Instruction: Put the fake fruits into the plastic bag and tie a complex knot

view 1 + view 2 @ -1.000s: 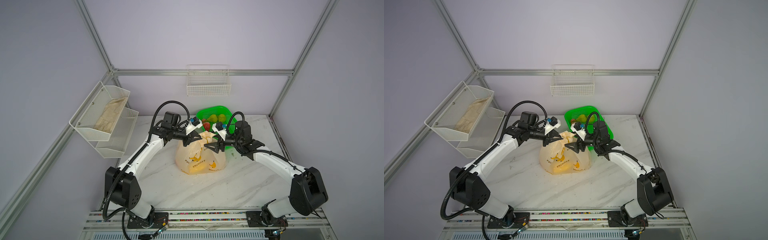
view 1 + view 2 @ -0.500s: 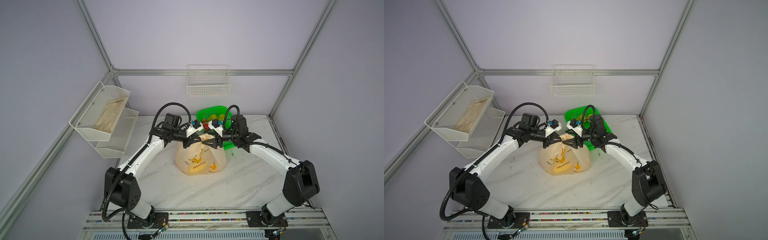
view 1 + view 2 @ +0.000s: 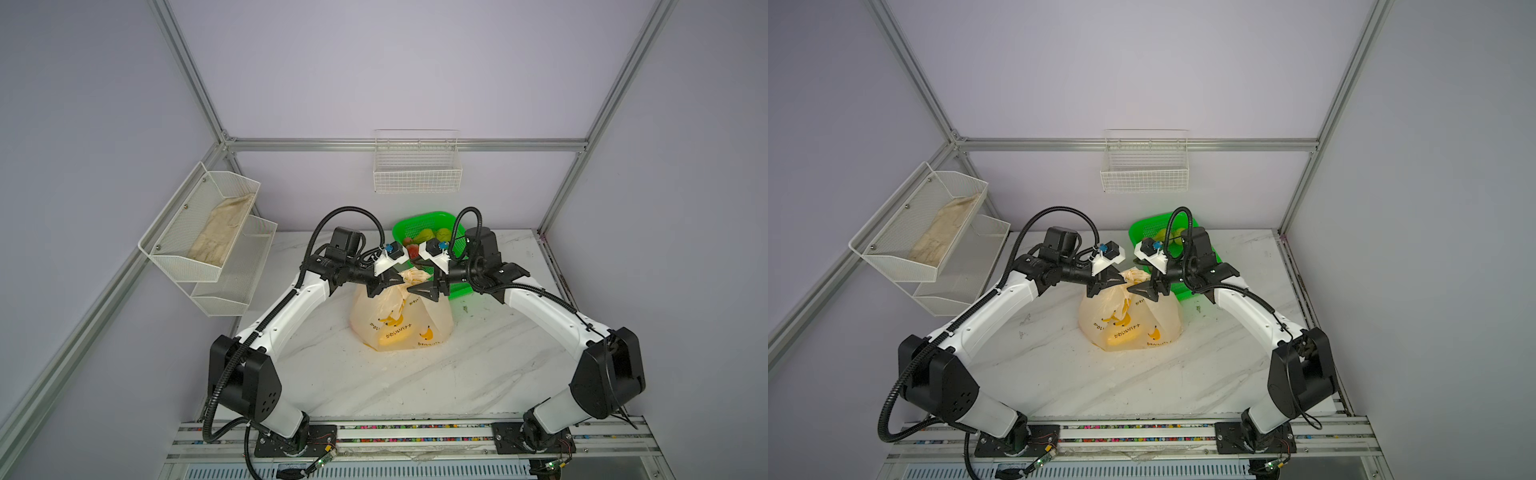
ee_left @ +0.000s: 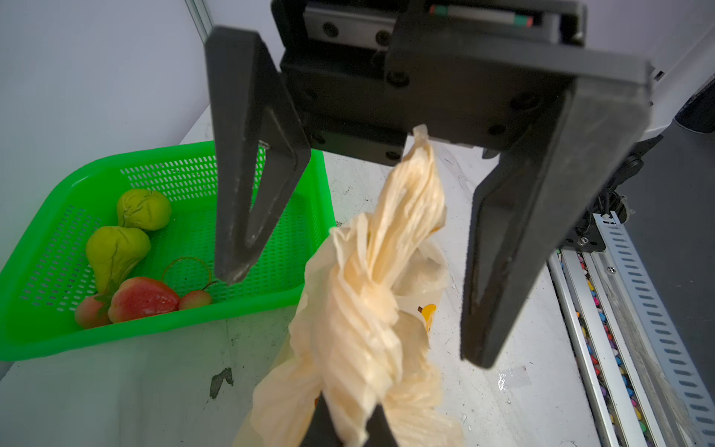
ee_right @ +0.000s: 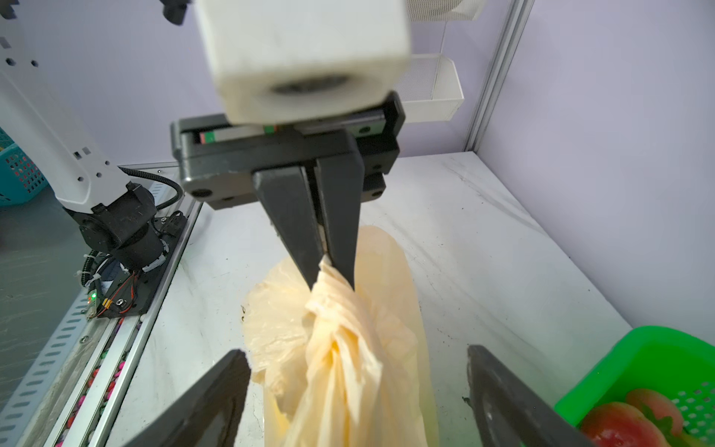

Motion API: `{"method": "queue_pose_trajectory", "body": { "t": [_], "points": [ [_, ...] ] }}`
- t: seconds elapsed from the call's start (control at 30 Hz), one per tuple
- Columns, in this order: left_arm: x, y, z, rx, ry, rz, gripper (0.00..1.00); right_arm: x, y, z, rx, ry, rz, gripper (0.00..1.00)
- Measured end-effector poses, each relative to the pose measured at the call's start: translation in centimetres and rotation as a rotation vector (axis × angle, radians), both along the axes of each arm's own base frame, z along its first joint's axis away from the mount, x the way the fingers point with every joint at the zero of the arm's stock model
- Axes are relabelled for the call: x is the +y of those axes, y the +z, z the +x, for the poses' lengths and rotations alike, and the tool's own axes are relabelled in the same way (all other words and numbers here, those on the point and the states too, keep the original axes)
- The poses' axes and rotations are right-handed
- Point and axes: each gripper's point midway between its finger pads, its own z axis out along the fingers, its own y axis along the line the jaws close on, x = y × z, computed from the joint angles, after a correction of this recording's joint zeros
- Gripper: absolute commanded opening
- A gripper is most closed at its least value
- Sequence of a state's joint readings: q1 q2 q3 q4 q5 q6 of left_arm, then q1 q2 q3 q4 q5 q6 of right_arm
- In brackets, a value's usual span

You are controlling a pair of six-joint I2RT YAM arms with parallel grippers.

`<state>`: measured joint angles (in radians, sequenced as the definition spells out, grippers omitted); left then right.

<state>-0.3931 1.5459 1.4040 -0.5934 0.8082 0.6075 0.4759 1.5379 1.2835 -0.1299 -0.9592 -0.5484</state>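
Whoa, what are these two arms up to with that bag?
Two robot arms are tying up a plastic bag that stands on the table. The left hand is shut on the bag's twisted handles, holding them up. The right hand is open, with its fingers on either side of the same twist, not gripping. Green pears and red fruits lie in the green basket beside the bag, so the packing looks unfinished.
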Motion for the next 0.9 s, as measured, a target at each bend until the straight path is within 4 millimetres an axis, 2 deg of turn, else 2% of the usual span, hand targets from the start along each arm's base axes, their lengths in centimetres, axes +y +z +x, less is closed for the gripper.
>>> {"method": "queue_pose_trajectory", "body": {
  "t": [0.13,0.3,0.47,0.6,0.67,0.9],
  "points": [
    [0.0,0.2,-0.2,-0.021,-0.007,0.003,0.00,0.2,0.5,0.4,-0.007,0.002,-0.008,0.84],
    [-0.1,0.2,-0.3,-0.029,-0.014,0.007,0.00,0.6,-0.9,1.1,0.029,0.012,-0.042,0.71],
    [-0.1,0.1,-0.2,-0.031,-0.010,0.012,0.00,0.7,-2.6,1.4,0.061,0.021,-0.074,0.71],
    [0.0,0.1,-0.3,-0.028,-0.009,0.013,0.00,0.6,-2.9,1.3,0.050,0.030,-0.084,0.71],
    [0.0,0.1,-0.3,-0.027,-0.010,0.013,0.00,0.6,-2.9,1.3,0.039,0.034,-0.086,0.68],
    [0.0,0.0,-0.3,-0.024,-0.010,0.014,0.00,0.6,-3.2,1.1,0.028,0.045,-0.096,0.48]
  ]
}}
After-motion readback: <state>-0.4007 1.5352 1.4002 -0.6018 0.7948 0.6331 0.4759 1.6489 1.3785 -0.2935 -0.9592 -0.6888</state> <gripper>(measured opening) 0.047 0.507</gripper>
